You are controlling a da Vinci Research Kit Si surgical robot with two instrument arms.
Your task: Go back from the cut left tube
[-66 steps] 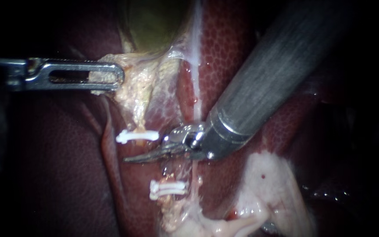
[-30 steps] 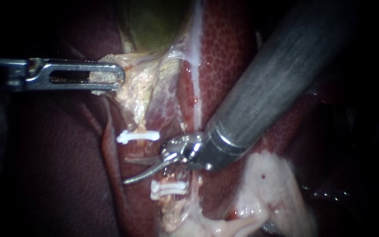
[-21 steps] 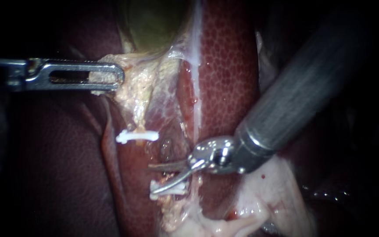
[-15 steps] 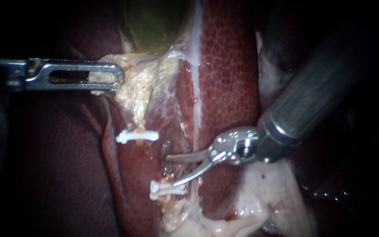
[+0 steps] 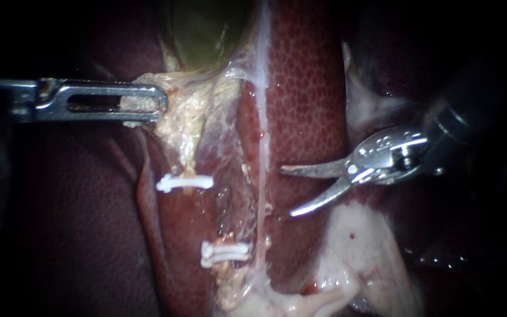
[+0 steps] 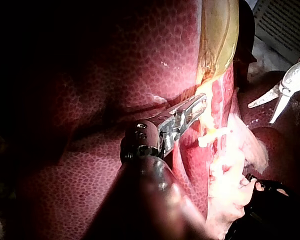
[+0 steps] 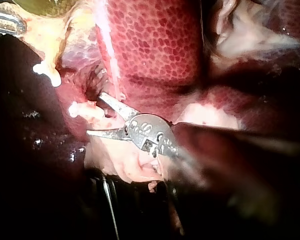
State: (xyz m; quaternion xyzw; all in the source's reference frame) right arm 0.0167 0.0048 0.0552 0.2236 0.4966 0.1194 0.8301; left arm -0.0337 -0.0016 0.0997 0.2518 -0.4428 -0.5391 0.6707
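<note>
Endoscope view first: the right instrument sits in the right middle of the frame, over the liver. Its two curved, blade-like jaws are spread wide and point left. Nothing is between them, so they've got hold of nothing at all.

The cut left tube is in the centre-left of the frame, clear of those tips. A thin whitish strand runs top to bottom between the tube and the blades.

You can pick the tube out by its clips. The upper clip crosses the stump hanging from above. The lower clip crosses the stump further down and a bit to the right. Between them there's a dark raw gap where the tube is parted.

The left instrument comes in along the upper left. Its slotted jaws are clamped on the pale tissue just under the greenish gallbladder at top centre.

The left wrist view agrees: the jaws are closed on that pale flap beside the gallbladder, and the right instrument's open blades are well off beyond it. In the right wrist view the blades gape with both clips ahead of them. How far ahead, I can't tell from that angle.
</note>
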